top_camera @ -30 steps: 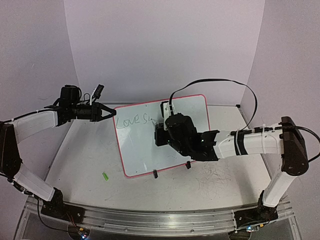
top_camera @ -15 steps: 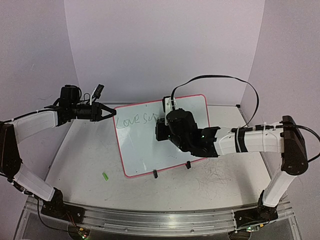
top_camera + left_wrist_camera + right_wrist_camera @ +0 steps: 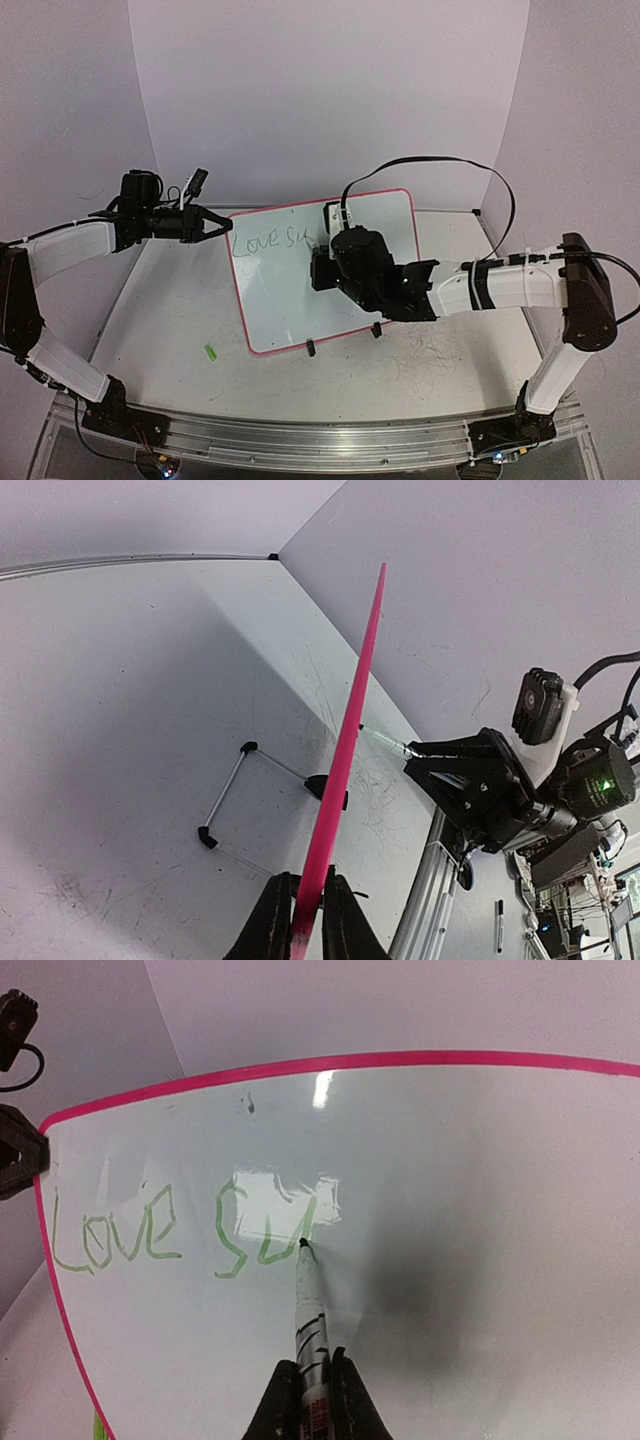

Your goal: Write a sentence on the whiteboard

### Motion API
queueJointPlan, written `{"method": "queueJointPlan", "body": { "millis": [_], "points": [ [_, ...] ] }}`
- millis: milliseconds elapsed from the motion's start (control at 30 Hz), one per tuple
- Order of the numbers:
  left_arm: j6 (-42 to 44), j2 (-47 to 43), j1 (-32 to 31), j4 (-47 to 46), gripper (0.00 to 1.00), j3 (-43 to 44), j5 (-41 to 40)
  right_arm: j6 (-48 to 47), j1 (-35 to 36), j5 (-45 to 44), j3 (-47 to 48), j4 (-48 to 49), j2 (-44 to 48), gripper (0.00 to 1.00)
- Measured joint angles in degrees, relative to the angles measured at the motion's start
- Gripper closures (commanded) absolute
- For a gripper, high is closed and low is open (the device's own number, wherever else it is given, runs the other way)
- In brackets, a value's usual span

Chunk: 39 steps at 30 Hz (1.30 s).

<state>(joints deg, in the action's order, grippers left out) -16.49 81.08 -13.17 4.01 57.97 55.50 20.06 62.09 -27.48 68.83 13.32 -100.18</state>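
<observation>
Pink-rimmed and white, the whiteboard point(image 3: 285, 305) is standing in the middle of the table point(image 3: 170, 320), propped at a slant on two black clip feet point(image 3: 311, 348) at its near edge.

At the far left, the left arm point(image 3: 70, 248) is reaching in level above the table. The left gripper point(image 3: 222, 226) is pinching the board's upper left corner; in the left wrist view its two fingers are sitting narrow on either side of the pink rim, with the board running away edge-on between them.

Below that arm, a small green piece point(image 3: 211, 352) is lying on the bare table, apart from the board's near left corner. What it is cannot be told at this size.

Across the upper left of the board the sentence point(image 3: 265, 240) is showing in thin green strokes. It is reading "Love" and then "su", all on one line.

Just right of the "u", the marker point(image 3: 308, 1320) is resting its dark tip on the white surface. The right gripper point(image 3: 310, 1395) is holding the marker's barrel tightly between its fingers, with the tip pointing away from the wrist.

Further right, the right arm point(image 3: 500, 285) is stretching in low over the board's right half. A black cable point(image 3: 440, 162) is looping above it.
</observation>
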Motion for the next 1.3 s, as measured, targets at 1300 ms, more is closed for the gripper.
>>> {"method": "queueJointPlan", "body": {
  "millis": [1300],
  "points": [
    [0.00,0.00,-0.02,-0.04,0.87,-0.13,0.48,-1.38,-1.83,1.54,0.93,-0.72,1.65,1.00]
  ]
}}
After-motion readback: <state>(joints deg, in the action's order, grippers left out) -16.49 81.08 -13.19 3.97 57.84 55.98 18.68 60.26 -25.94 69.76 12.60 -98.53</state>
